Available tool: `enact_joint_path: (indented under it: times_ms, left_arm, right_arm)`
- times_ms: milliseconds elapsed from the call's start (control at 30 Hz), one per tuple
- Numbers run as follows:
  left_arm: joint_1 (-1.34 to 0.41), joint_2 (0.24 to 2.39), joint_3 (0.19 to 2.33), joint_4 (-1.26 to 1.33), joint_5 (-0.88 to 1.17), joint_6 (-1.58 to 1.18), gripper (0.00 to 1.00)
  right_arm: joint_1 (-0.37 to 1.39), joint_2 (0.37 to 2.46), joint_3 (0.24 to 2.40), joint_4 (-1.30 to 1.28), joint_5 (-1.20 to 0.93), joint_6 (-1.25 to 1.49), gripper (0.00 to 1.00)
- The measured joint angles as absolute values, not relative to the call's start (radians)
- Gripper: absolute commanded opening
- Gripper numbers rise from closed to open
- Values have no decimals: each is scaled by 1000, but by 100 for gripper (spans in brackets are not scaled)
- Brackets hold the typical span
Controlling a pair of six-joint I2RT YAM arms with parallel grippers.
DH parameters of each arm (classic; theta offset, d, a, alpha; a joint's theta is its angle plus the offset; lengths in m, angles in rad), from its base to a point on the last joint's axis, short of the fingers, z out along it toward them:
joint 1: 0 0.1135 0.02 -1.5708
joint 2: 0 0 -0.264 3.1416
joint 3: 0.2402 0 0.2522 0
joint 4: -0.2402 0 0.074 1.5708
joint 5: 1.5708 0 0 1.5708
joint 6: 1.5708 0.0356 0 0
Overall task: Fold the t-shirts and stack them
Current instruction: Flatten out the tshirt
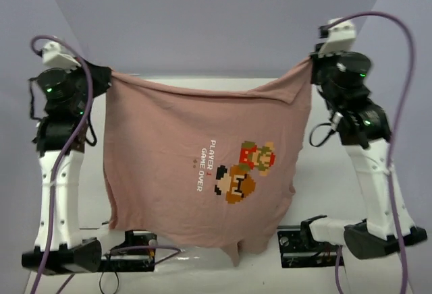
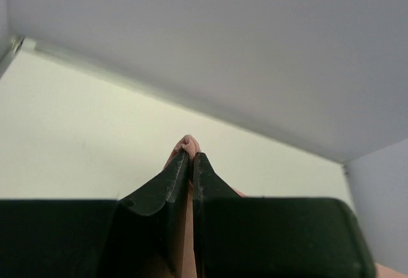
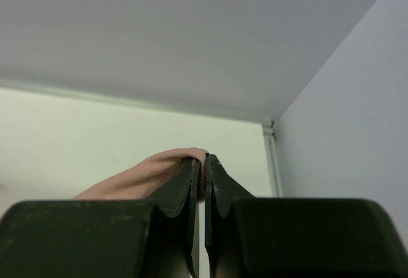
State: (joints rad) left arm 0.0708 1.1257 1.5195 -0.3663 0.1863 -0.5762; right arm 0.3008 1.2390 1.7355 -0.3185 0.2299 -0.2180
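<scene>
The dusty-pink t-shirt (image 1: 175,166) hangs spread in the air between my two grippers, its pixel graphic and white lettering turned sideways. My left gripper (image 1: 104,78) is shut on the shirt's upper left corner. In the left wrist view a pinch of pink cloth (image 2: 185,143) pokes out above the closed gripper (image 2: 190,157). My right gripper (image 1: 314,65) is shut on the upper right corner. In the right wrist view the cloth (image 3: 146,173) drapes leftward from the closed gripper (image 3: 204,162). The shirt's lower edge hangs near the arm bases.
The white table (image 1: 317,172) lies under the shirt, with grey walls behind and at both sides. The arm bases (image 1: 310,240) and cables sit at the near edge. The table's far right corner (image 3: 268,128) shows in the right wrist view.
</scene>
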Motion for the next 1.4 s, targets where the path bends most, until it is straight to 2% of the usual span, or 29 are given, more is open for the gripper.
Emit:
enact_joint_path:
  times_ms: [167,300,433,533,567,600,633,700,733,800,867,1000,1100,1267,1400]
  left_arm:
    - [70,1370,1347,-314,83,-549,0]
    - [70,1557,1323,-245,34,-542,0]
    - [70,1752,1405,-170,12,-533,0]
    - [70,1935,1544,-130,7,-527,0]
    - [70,1994,1593,-114,7,-524,0]
    - [70,2050,1639,-103,8,-522,4]
    - [70,2103,1684,-102,11,-518,13]
    - [70,2191,1771,-103,19,-507,52]
    - [70,2229,1813,-108,23,-500,58]
    - [70,2266,1876,-126,27,-488,72]
    - [70,2266,1915,-134,29,-469,83]
    - [67,2170,1934,-167,36,-424,83]
    - [56,2024,1903,-217,42,-374,83]
    - [-7,1761,1716,-266,43,-325,83]
    - [-73,1683,1507,-309,48,-328,83]
  right_arm:
    - [300,1487,1604,-252,215,-217,0]
    - [300,1685,1593,-194,195,-218,0]
    - [300,1896,1680,-131,178,-235,0]
    - [299,2104,1849,-84,173,-253,0]
    - [298,2174,1909,-67,173,-259,3]
    - [297,2242,1966,-53,174,-264,15]
    - [296,2303,2016,-49,176,-268,31]
    - [294,2403,2103,-42,180,-272,56]
    - [293,2446,2140,-42,182,-273,67]
    - [291,2492,2181,-49,186,-276,78]
    - [289,2499,2195,-57,188,-272,81]
    - [287,2408,2132,-44,175,-236,82]
    - [287,2196,1918,-44,147,-155,82]
    - [289,1860,1601,26,114,24,81]
    - [294,1736,1354,22,100,137,80]
